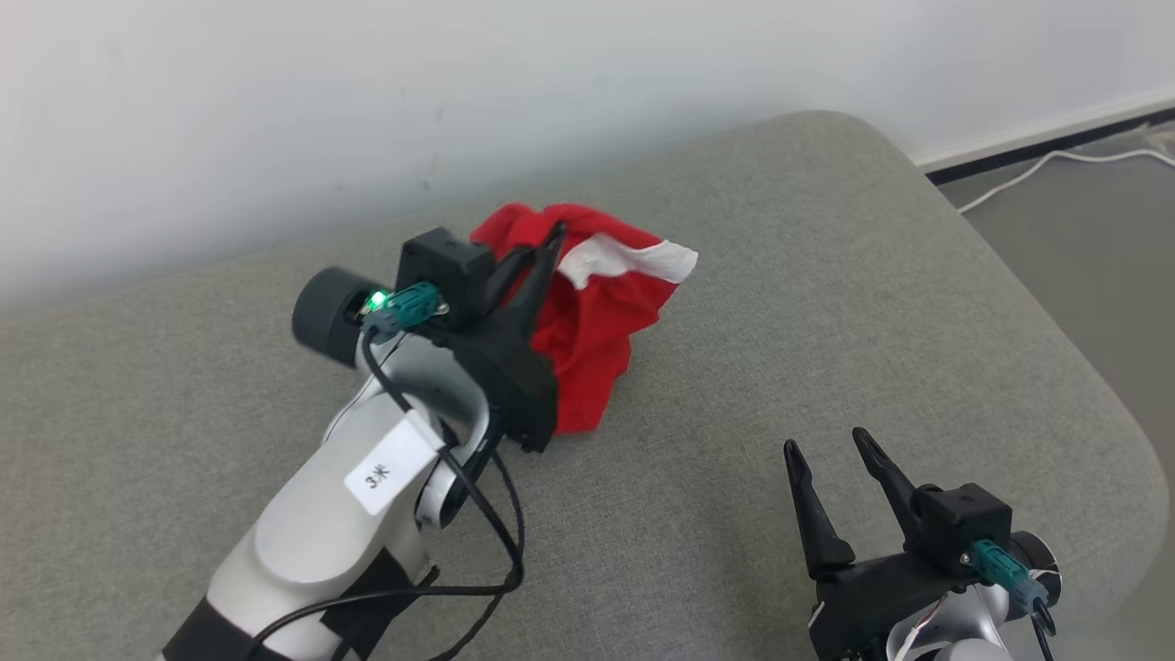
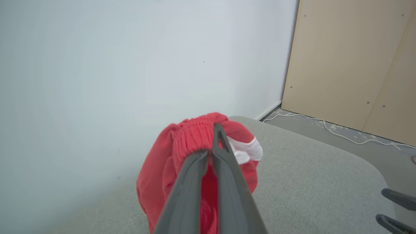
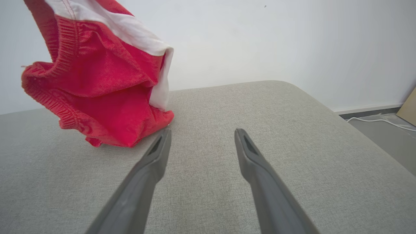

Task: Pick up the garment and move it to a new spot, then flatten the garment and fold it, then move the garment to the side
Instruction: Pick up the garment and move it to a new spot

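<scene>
Left claw (image 1: 553, 234) clamped on garment (image 1: 597, 321); right claw (image 1: 824, 441) apart and holding nothing.

From my remote station I find the red garment, with its white band, bunched just past the middle of the head view toward 12 o'clock, on the grey table near the white wall (image 1: 367, 92). The left claw's fingers are pressed together on the gathered elastic edge at the top of the bundle. In the right wrist view the upper part hangs raised, while the lowest folds appear to touch the table. The right claw sits at 5 o'clock in the head view, its fingers spread, with the garment at its 10 o'clock and well clear of its left fingertip. They do not touch. A white cable (image 1: 1028, 170) lies on the floor at 2 o'clock.
</scene>
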### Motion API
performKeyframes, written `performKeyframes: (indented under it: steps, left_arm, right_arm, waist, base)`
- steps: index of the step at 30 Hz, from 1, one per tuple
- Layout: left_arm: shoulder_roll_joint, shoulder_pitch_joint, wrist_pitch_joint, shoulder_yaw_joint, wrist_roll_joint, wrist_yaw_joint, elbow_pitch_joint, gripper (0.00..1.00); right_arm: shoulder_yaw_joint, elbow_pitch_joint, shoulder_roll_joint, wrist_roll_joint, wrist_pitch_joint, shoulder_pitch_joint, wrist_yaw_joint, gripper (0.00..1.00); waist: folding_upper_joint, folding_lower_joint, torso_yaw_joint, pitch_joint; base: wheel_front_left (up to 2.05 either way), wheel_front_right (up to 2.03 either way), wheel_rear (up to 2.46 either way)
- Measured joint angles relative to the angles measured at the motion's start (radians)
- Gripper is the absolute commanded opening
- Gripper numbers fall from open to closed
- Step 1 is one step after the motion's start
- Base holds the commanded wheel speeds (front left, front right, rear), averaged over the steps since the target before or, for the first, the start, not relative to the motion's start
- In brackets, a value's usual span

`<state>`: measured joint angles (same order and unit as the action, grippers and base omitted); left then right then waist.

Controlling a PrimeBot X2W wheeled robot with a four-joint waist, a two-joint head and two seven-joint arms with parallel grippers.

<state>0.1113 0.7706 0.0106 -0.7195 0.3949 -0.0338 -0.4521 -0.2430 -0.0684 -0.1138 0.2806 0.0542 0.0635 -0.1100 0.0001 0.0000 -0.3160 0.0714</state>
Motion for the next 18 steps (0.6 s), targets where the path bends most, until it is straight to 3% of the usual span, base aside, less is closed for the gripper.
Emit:
performKeyframes:
  steps: [11, 18]
  left_arm:
    - [-0.05, 0.089, -0.002, -0.071, -0.024, 0.044, 0.092, 0.0]
    - [-0.055, 0.092, -0.012, -0.049, 0.008, 0.038, 0.139, 0.0]
  right_arm:
    - [-0.046, -0.024, 0.011, 0.0, -0.002, 0.005, 0.005, 1.0]
    - [-0.049, -0.019, 0.013, 0.0, -0.002, -0.009, 0.006, 1.0]
  waist:
    - [0.0, -0.0001, -0.009, -0.043]
    - [-0.0001, -0.0001, -0.053, -0.05]
  base:
    - [0.0, 0.0, 0.0]
    - [0.0, 0.0, 0.0]
